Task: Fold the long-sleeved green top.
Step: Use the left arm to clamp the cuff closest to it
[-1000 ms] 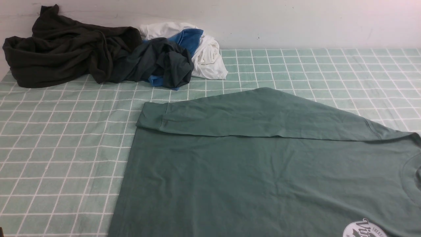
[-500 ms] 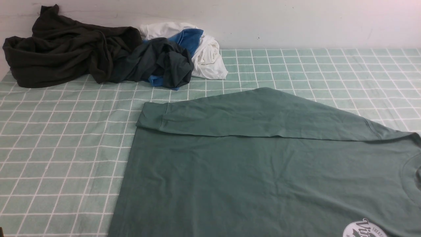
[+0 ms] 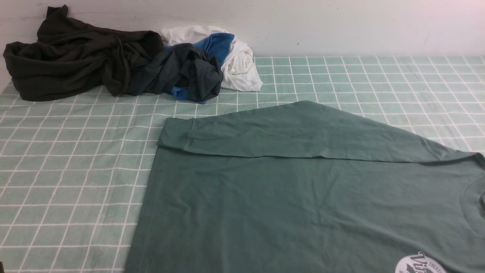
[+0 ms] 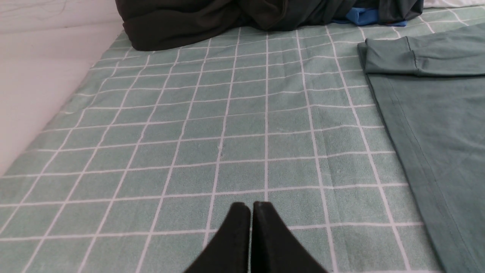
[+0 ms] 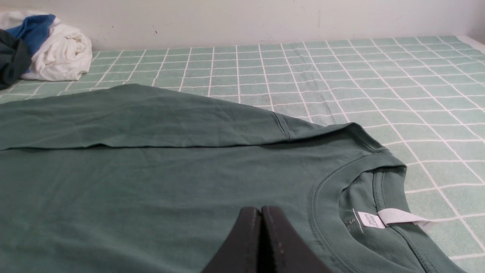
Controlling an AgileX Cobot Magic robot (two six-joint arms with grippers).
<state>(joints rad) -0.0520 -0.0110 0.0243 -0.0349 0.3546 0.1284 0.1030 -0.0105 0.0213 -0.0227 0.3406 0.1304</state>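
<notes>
The green long-sleeved top (image 3: 303, 204) lies flat on the checked cloth, collar toward the right, a white round logo (image 3: 420, 263) at the frame's lower edge. One sleeve (image 3: 288, 132) is folded across the body, its cuff (image 3: 174, 132) at the left. Neither gripper shows in the front view. In the left wrist view my left gripper (image 4: 251, 206) is shut and empty above bare cloth, left of the top's hem (image 4: 424, 159). In the right wrist view my right gripper (image 5: 261, 210) is shut and empty over the top's chest (image 5: 151, 182), beside the collar (image 5: 341, 189) with its white label.
A pile of clothes sits at the back left against the wall: a near-black garment (image 3: 68, 57), a dark teal-grey one (image 3: 185, 72), and a white and blue bundle (image 3: 235, 57). The green checked cloth (image 3: 68, 170) covers the table. The table's left edge (image 4: 57, 113) shows in the left wrist view.
</notes>
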